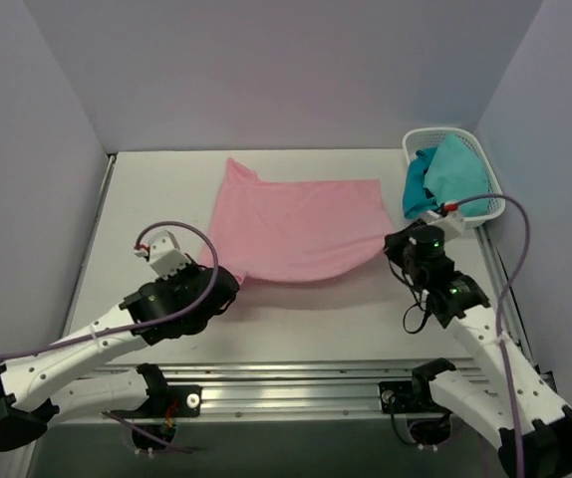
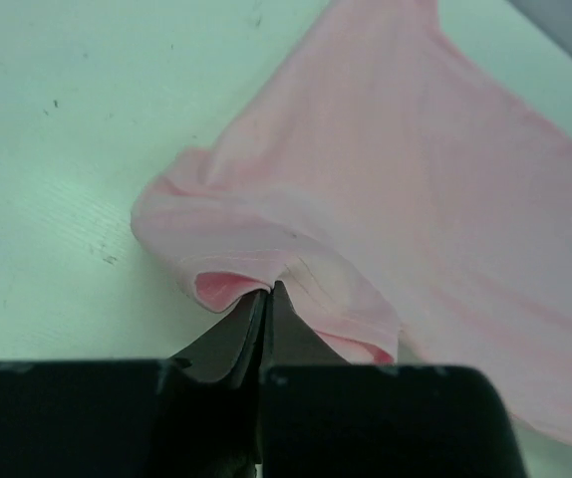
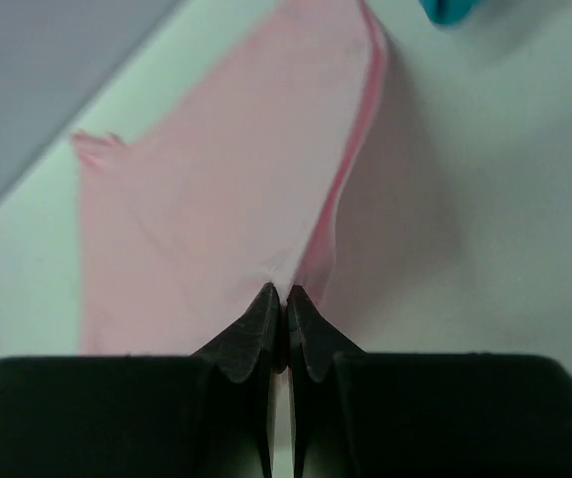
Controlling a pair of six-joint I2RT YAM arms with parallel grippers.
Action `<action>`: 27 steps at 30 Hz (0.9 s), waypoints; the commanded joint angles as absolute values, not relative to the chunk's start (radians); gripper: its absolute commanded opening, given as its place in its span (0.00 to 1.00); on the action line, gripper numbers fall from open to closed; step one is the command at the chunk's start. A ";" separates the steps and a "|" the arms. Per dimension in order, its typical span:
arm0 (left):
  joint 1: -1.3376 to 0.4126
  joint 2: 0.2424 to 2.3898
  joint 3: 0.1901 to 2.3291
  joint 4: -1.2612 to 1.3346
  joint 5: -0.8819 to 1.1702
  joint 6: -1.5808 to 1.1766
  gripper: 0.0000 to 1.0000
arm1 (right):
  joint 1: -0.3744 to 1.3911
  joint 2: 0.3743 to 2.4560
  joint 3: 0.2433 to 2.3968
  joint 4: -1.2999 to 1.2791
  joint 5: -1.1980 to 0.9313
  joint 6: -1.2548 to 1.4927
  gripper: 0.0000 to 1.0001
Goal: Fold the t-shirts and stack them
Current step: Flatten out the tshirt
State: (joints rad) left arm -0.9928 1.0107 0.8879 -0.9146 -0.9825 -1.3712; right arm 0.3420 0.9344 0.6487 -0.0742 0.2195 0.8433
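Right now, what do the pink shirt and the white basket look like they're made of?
The pink t-shirt looks like soft, matte knit cloth, perhaps cotton: it drapes limply, folds and wrinkles. The white basket looks like smooth moulded plastic: its open lattice wall stands stiff and keeps its shape.

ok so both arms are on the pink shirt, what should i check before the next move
1. left gripper shut on the pink t-shirt at its near left corner: ok
2. right gripper shut on the t-shirt's right edge: ok
3. cloth flat between the two grips: not ok, bunched at the left gripper, lifted at the right
4. t-shirt apart from the white basket holding teal cloth: ok
5. how many layers each gripper pinches: cannot tell
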 commanded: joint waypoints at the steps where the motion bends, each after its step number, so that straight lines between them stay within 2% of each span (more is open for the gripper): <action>1: -1.052 0.937 1.066 -1.299 -1.195 -1.451 0.02 | 0.351 0.746 0.845 -0.283 0.328 0.747 0.00; 5: -1.075 0.884 1.225 -1.333 -1.226 -1.333 0.02 | 0.353 0.599 1.015 -0.324 0.328 0.651 0.00; 6: -1.077 0.876 1.262 -1.312 -1.230 -1.228 0.02 | 0.353 0.592 1.081 -0.330 0.322 0.619 0.00; 8: -1.077 0.855 1.375 -1.221 -1.243 -1.117 0.02 | 0.351 0.604 1.149 -0.347 0.304 0.598 0.00; 12: -1.077 0.839 1.543 -0.845 -1.203 -0.597 0.02 | 0.351 0.663 1.328 -0.370 0.261 0.558 0.00; 15: -1.077 0.894 1.731 -0.799 -1.166 -0.445 0.02 | 0.351 0.699 1.425 -0.368 0.262 0.555 0.00; 21: -1.077 0.986 1.934 -0.695 -1.100 -0.235 0.02 | 0.351 0.828 1.609 -0.390 0.271 0.537 0.00; 27: -1.077 1.135 2.089 -0.704 -1.163 -0.146 0.02 | 0.351 1.035 1.704 -0.365 0.313 0.522 0.00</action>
